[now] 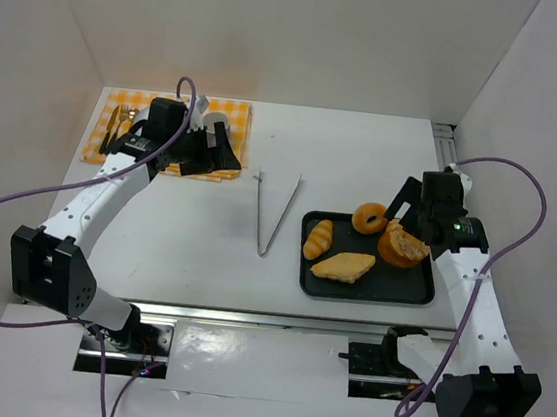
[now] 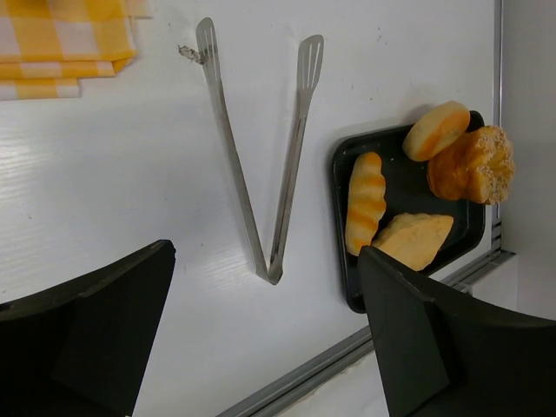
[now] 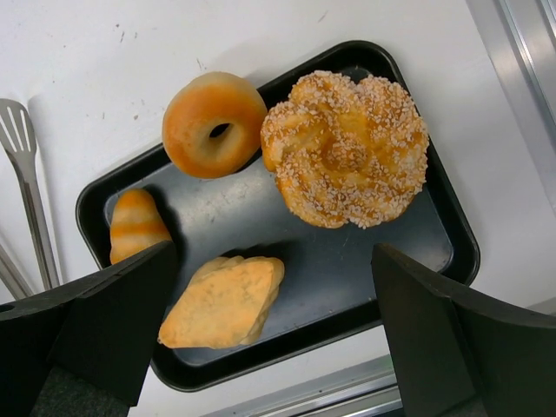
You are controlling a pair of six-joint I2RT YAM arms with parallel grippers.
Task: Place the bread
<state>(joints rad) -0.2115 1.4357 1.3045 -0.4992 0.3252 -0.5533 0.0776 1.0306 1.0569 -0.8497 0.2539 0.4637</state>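
**Right arm hovering over the bread tray, nothing gripped yet**

The right gripper (image 3: 274, 252) is hanging above the black tray (image 1: 369, 298) with its jaws standing wide and nothing between them. The left gripper (image 2: 265, 252) is likewise spread wide and carrying nothing, hovering over the yellow checked cloth (image 1: 233, 123) at the far left corner of the table (image 1: 365, 158).

The tray is sitting by the table's near edge, towards the right, and is holding four breads:
- A ring-shaped bread (image 3: 213, 122) is leaning over the tray's far rim.
- A sesame-crusted bun (image 3: 347, 148) is lying just beside the ring, filling the far right corner.
- A striped roll (image 3: 135, 226) is lying along the left edge.
- A flat wedge of bread (image 3: 226, 300) is resting against the near rim.

Metal tongs (image 2: 295, 148) are lying on the bare table between cloth and tray, untouched.

The step in hand looks like the first pick. The task is not saying which bread is meant. The sesame bun seems the closest candidate, but it is broad, so the jaws would need to stay fully spread, come straight down across its widest part and close gently enough to avoid crushing it. They should also avoid nudging the ring.
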